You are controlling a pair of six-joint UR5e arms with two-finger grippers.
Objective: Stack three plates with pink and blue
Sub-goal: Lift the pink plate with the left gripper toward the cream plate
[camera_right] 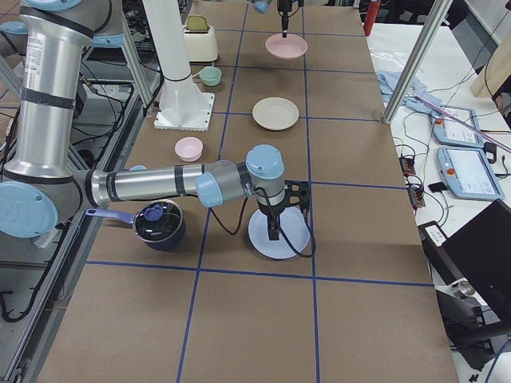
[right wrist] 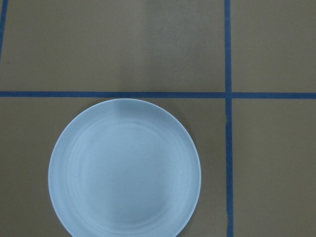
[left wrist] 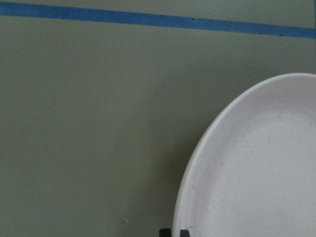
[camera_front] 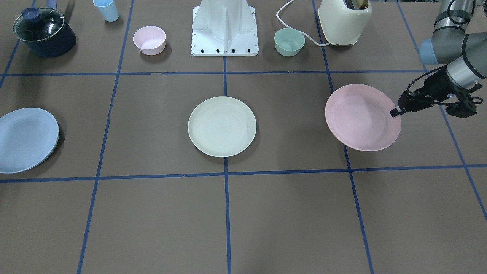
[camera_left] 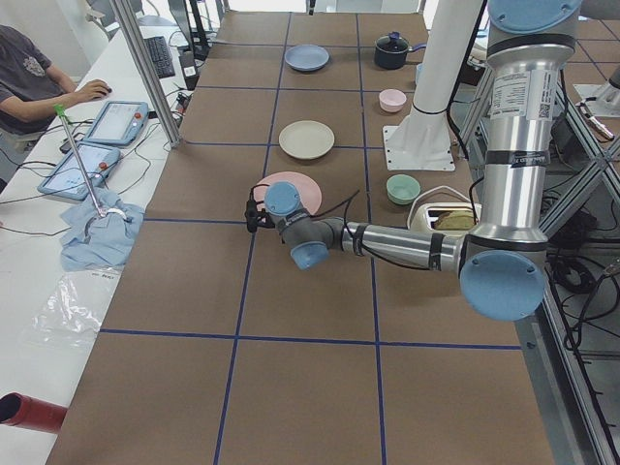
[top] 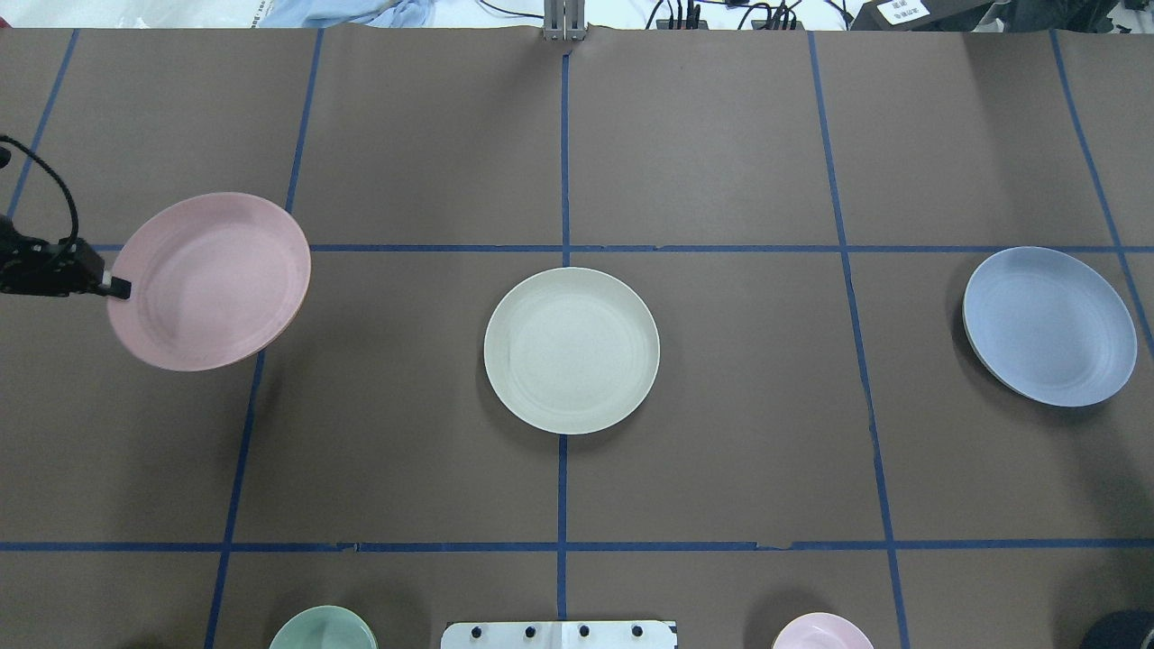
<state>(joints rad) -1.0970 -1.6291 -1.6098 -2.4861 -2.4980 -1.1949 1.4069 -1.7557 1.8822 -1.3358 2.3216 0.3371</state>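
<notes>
My left gripper (camera_front: 395, 112) is shut on the outer rim of the pale pink plate (camera_front: 361, 118) and holds it slightly tilted, a little above the table; it also shows in the overhead view (top: 117, 287). In the left wrist view the pink plate (left wrist: 256, 168) fills the lower right. The cream-white plate (camera_front: 222, 126) lies flat at the table's middle. The light blue plate (camera_front: 26, 139) lies flat at the robot's right end. My right gripper (camera_right: 274, 227) hangs above the blue plate (right wrist: 124, 168); it is wide open.
Along the robot's edge stand a small pink bowl (camera_front: 149, 40), a small green bowl (camera_front: 289, 42), a cream toaster (camera_front: 344, 21) with its cord, a dark lidded pot (camera_front: 43, 32) and a blue cup (camera_front: 106, 9). The white robot base (camera_front: 224, 28) stands between the bowls.
</notes>
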